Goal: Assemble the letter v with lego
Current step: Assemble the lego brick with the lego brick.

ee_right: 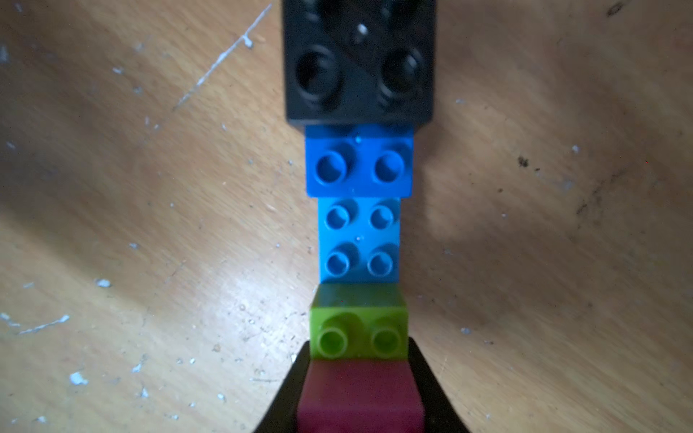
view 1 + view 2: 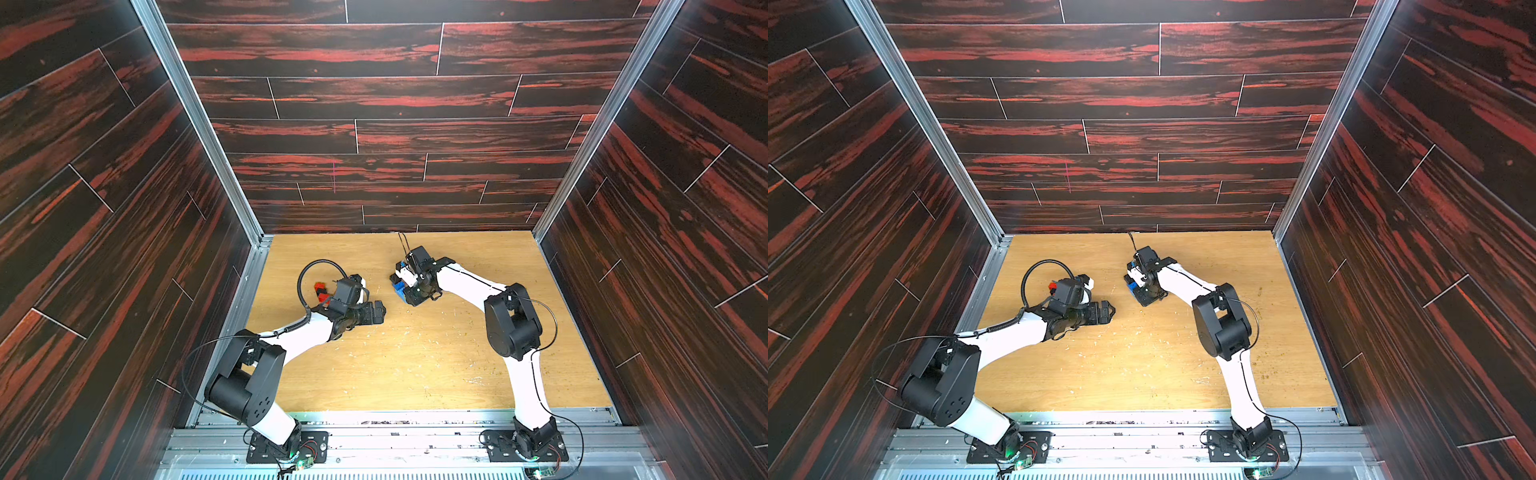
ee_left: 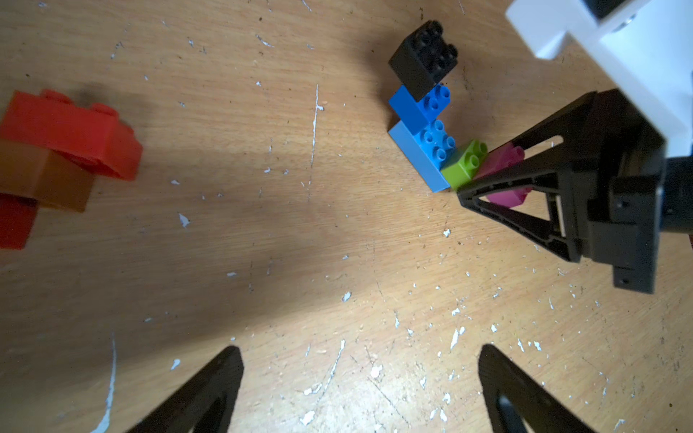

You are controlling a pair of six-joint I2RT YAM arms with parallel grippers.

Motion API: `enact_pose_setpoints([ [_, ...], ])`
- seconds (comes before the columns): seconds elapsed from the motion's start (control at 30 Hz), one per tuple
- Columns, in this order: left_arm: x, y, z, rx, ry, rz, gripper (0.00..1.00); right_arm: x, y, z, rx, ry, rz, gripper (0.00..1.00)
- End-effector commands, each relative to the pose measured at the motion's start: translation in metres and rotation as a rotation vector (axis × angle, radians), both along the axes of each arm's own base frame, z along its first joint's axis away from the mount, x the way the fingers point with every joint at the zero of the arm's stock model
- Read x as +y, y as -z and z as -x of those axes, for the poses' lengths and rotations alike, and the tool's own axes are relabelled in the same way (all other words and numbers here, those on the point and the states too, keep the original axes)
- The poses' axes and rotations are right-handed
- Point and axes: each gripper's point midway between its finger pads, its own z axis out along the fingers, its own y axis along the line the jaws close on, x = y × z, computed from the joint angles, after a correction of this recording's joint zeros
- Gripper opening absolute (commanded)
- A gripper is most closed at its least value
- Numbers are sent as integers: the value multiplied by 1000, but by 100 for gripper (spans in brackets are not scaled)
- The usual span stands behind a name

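well, your right end effector (image 1: 358, 348) grips the pink brick (image 1: 360, 397) ending a stepped row (image 1: 360, 240) of green, blue and black bricks; your left end effector (image 3: 360, 350) gapes wide over the worktop (image 3: 262, 225), near red bricks (image 3: 71, 131).

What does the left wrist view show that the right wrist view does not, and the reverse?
Only left wrist: the red and orange-brown bricks and the open left gripper. Only right wrist: a close-up of the right gripper shut on the pink brick. Both: the joined brick row ending in that pink brick.
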Motion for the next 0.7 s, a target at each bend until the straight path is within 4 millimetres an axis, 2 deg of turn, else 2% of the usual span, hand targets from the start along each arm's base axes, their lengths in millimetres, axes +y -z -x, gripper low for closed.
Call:
enact_pose_setpoints([
  [0.0, 0, -21, -2, -46, 0, 0, 100, -25, 42, 38, 180, 13, 124, 24],
  [0.3, -2, -18, -3, -39, 3, -6, 100, -19, 38, 33, 187, 45, 114, 24],
  [0.5, -4, -15, -2, -34, 8, -7, 100, -21, 43, 31, 189, 57, 160, 24],
  [0.67, -4, -16, -2, -35, 6, -8, 100, -10, 33, 24, 163, 80, 101, 24],
])
